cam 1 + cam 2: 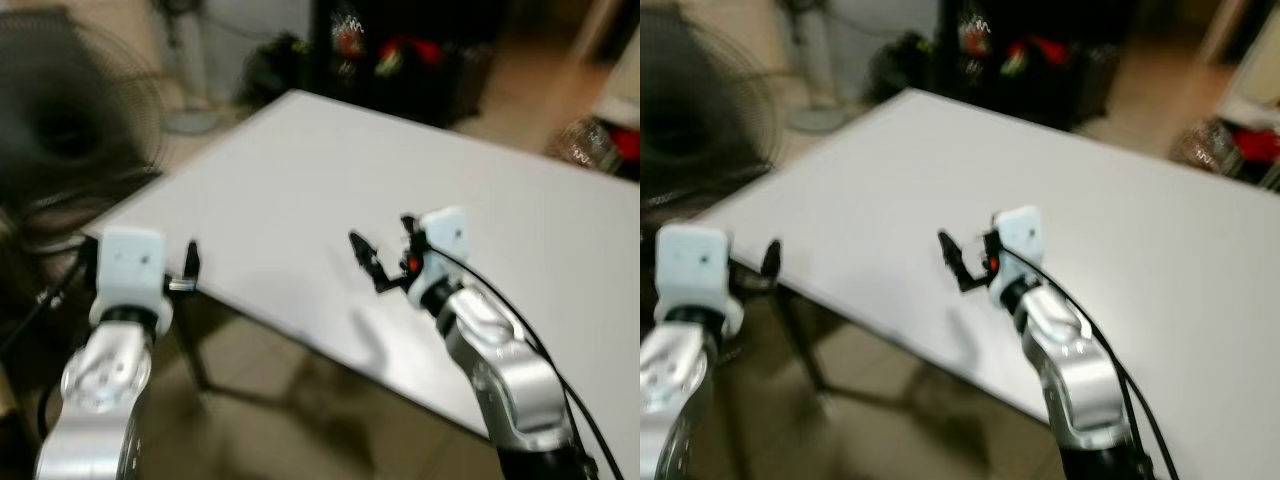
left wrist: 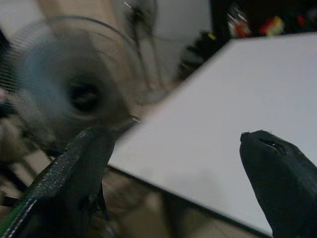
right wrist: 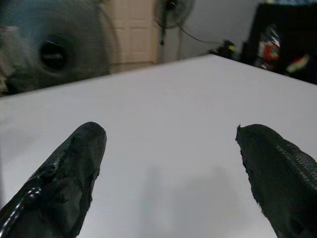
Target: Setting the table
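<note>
White desk (image 1: 330,170) bare on top, with a fan (image 1: 65,130) off its left corner and dark clutter (image 1: 400,55) behind; no dishes or containers visible anywhere; right gripper (image 1: 385,258) over the near edge, fingers spread, empty; left gripper (image 2: 183,163) just off the corner, fingers apart, empty; probably poised before fetching tableware.

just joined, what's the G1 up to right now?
Nothing is being handled yet. The robot stands at a corner of a white table with both arms raised. The right gripper hovers over the tabletop near its front edge, fingers spread and holding nothing. The left gripper sits at the table's left corner edge, also open, as the left wrist view shows. A dark standing fan is on the floor to the left. The head views are blurred.
</note>
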Controlling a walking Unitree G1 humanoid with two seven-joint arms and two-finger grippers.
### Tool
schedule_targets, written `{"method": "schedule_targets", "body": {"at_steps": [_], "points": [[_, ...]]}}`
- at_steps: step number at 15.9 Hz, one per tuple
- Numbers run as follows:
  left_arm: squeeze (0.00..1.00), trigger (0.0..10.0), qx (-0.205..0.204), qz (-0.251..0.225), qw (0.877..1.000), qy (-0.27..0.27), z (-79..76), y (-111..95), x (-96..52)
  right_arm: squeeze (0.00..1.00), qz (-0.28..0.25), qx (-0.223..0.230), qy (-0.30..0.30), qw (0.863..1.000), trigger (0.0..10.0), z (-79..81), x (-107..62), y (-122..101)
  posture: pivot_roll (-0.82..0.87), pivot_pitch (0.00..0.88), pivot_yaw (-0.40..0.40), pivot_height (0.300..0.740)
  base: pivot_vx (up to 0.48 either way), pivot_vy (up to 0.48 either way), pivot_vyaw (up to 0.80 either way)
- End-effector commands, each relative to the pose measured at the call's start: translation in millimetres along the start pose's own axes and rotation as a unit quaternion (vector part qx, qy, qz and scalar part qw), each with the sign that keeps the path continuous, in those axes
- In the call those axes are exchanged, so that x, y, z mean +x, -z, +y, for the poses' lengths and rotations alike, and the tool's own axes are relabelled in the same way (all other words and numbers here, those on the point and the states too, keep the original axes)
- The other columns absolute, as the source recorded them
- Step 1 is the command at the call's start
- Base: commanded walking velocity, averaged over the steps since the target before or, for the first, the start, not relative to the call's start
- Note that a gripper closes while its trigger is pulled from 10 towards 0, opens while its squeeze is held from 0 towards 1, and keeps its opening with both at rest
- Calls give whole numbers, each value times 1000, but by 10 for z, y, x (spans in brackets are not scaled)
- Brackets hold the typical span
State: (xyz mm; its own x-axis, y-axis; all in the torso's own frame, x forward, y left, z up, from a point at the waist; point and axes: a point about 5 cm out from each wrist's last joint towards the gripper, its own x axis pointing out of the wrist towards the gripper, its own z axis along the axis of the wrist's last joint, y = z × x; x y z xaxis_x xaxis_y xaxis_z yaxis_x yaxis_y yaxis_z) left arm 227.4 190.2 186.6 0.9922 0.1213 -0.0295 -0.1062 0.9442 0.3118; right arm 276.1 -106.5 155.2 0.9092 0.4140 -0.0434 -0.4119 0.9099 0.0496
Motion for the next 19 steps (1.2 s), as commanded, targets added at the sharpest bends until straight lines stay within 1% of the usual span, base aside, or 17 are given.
{"method": "schedule_targets", "body": {"at_steps": [1, 3, 6, 7, 8, 9, 10, 12, 15, 16, 17, 18, 19], "points": [[0, 10000, 8, -1, 1000, 0, 7, -7, -6, 1000, -15, 6, -4, 1000, 10000, 37, -11, -36, -7, 0, -3, 740, 0, -480, 800], [0, 10000, 13, -7, 1000, 12, -31, -35, 34, 1000, -23, 11, 1, 1000, 10000, 28, -46, -42, -14, 1, 22, 740, 0, -480, 800], [0, 10000, 18, -7, 1000, 24, -48, -41, 44, 1000, -27, 12, 1, 1000, 10000, 26, -84, -43, -17, 4, 30, 740, 0, -480, 800], [0, 10000, 18, -6, 1000, 23, -45, -38, 40, 1000, -27, 12, -2, 1000, 10000, 30, -95, -40, -18, 9, 31, 740, 0, -480, 800], [0, 10000, 6, -4, 1000, 20, -39, -35, 37, 1000, -26, 11, -8, 1000, 10000, 44, -95, -34, -17, 10, 28, 740, 0, 0, 800], [0, 10000, -8, -4, 1000, 16, -29, -37, 30, 1000, -26, 9, -15, 1000, 10000, 57, -88, -32, -13, 10, 23, 740, 0, 480, 800], [0, 10000, -8, -3, 1000, 15, -22, -37, 28, 1000, -26, 9, -19, 999, 10000, 65, -82, -35, -10, 12, 20, 740, 0, 480, 800], [0, 10000, -2, -1, 1000, 5, 31, -29, 11, 1000, -26, 11, -28, 999, 10000, 86, -52, -39, -2, 16, 14, 740, 0, 480, 800], [0, 10000, 3, 2, 1000, 2, 59, -22, -10, 1000, -24, 12, -28, 999, 10000, 92, -41, -27, 7, 18, 13, 740, 0, 480, 800], [0, 10000, 8, 2, 1000, 3, 69, -26, -2, 1000, -28, 25, -12, 999, 10000, 77, -35, -28, 6, 16, 15, 740, 0, 480, 0], [0, 10000, 10, 2, 1000, 5, 72, -28, 2, 1000, -26, 26, -6, 999, 10000, 71, -31, -26, 7, 18, 17, 740, 0, 480, 0], [0, 10000, 16, 2, 1000, 7, 81, -28, 12, 933, -29, 29, 0, 999, 10000, 62, -27, -30, 5, 17, 20, 740, 0, 0, 0], [0, 10000, 17, 1, 1000, 8, 82, -29, 15, 0, -32, 34, 4, 999, 10000, 55, -26, -40, 5, 17, 20, 740, 0, 0, 0]]}}
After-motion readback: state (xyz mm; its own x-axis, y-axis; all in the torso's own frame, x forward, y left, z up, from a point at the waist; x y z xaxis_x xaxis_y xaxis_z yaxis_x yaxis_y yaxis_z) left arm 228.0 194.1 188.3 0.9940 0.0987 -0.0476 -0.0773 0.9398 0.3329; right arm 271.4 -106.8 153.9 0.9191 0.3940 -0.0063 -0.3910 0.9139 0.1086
